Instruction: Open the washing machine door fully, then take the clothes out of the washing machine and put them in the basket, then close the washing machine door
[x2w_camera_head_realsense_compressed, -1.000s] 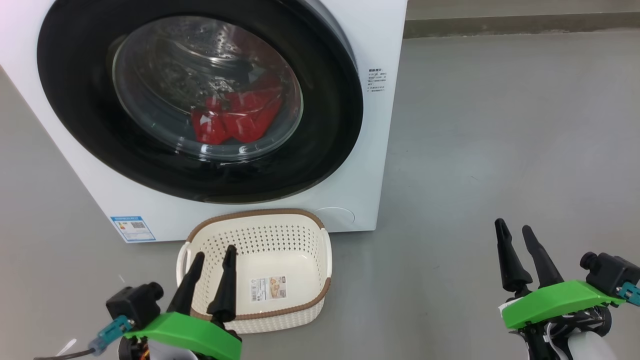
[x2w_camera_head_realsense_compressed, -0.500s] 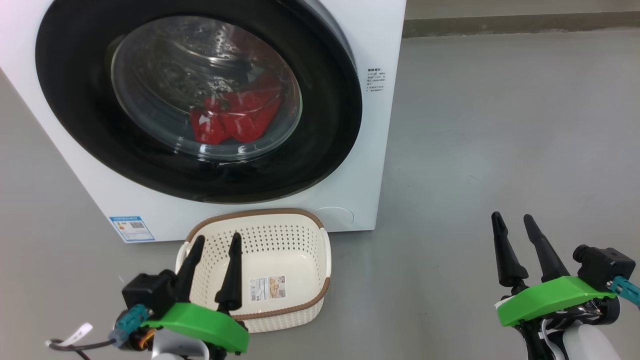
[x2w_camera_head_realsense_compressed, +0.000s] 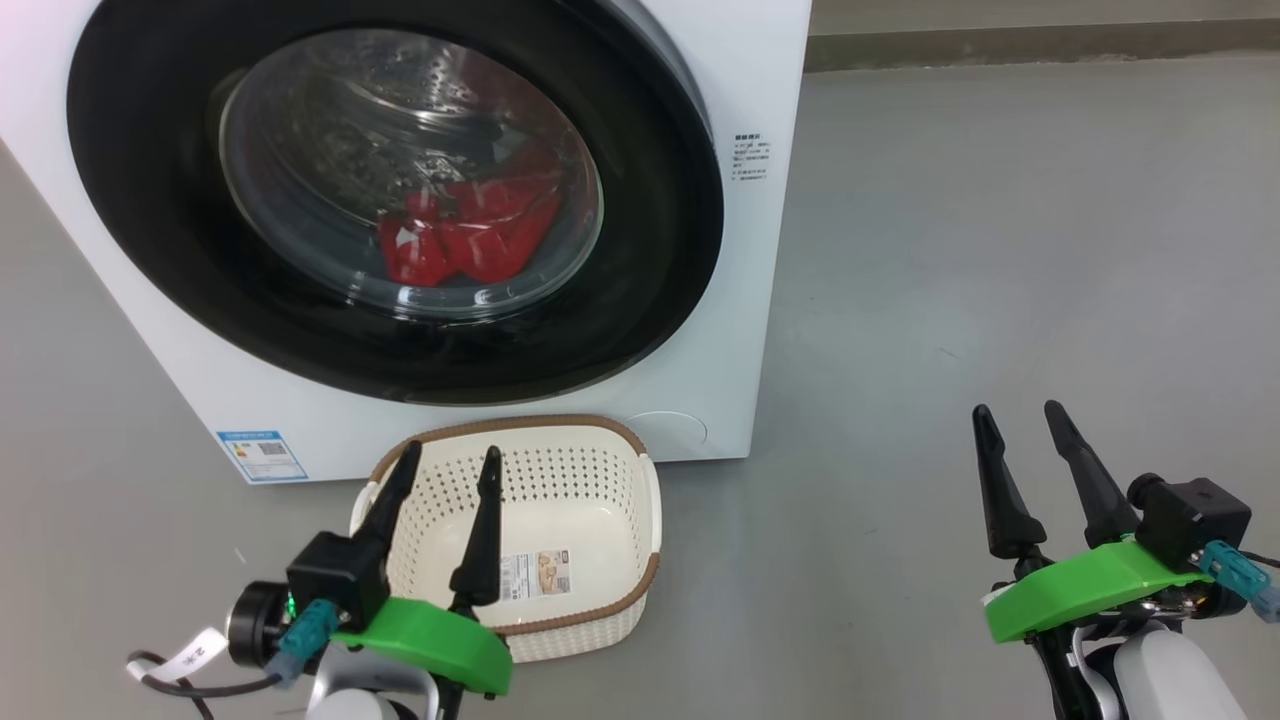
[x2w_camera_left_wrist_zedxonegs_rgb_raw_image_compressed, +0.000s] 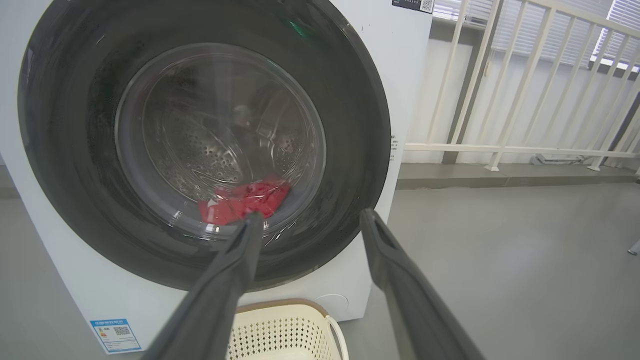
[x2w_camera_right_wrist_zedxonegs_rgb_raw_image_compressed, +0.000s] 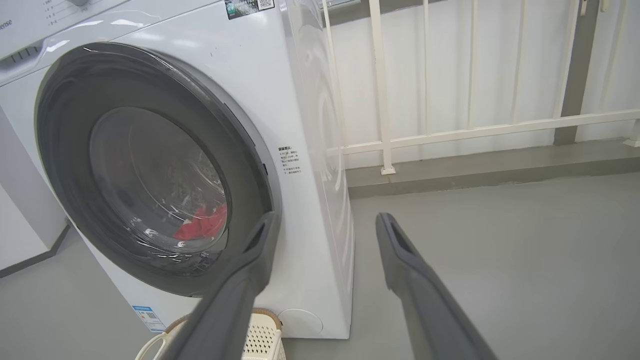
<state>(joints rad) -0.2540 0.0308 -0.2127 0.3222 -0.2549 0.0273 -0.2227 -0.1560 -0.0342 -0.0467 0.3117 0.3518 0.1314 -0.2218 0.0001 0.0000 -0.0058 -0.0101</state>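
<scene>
The washing machine (x2w_camera_head_realsense_compressed: 760, 300) runs off the top and left of the head view, so the upper arc of the washing machine door (x2w_camera_head_realsense_compressed: 650, 250) is cut away. The door lies shut against the white front. Through its bulging glass, in the upper middle of the frame, I see the clothes (x2w_camera_head_realsense_compressed: 470, 240) as a red heap low in the steel drum. Glare and reflections on the glass break up their outline, and I cannot tell one garment from another. In the left wrist view one dark finger crosses the bottom edge of that red patch.

The basket (x2w_camera_head_realsense_compressed: 610, 470) sits on the grey floor (x2w_camera_head_realsense_compressed: 1000, 250) at lower centre, just in front of the machine's foot. Its bare smooth bottom shows, with a paper label (x2w_camera_head_realsense_compressed: 537, 575) stuck there. The left gripper (x2w_camera_head_realsense_compressed: 452, 452) hangs at lower left, above the basket's left side, and its fingers hide part of the rim and wall there. In both wrist views the basket is clipped by the bottom edge. A small blue label (x2w_camera_head_realsense_compressed: 262, 455) sits low on the machine, left of the basket; its print is too small to read.

The right gripper (x2w_camera_head_realsense_compressed: 1016, 409) hangs at lower right over open floor, well apart from the machine. Both grippers have their fingers spread wide, with nothing between them. A white railing (x2w_camera_left_wrist_zedxonegs_rgb_raw_image_compressed: 525, 100) stands at the upper right of the left wrist view.
</scene>
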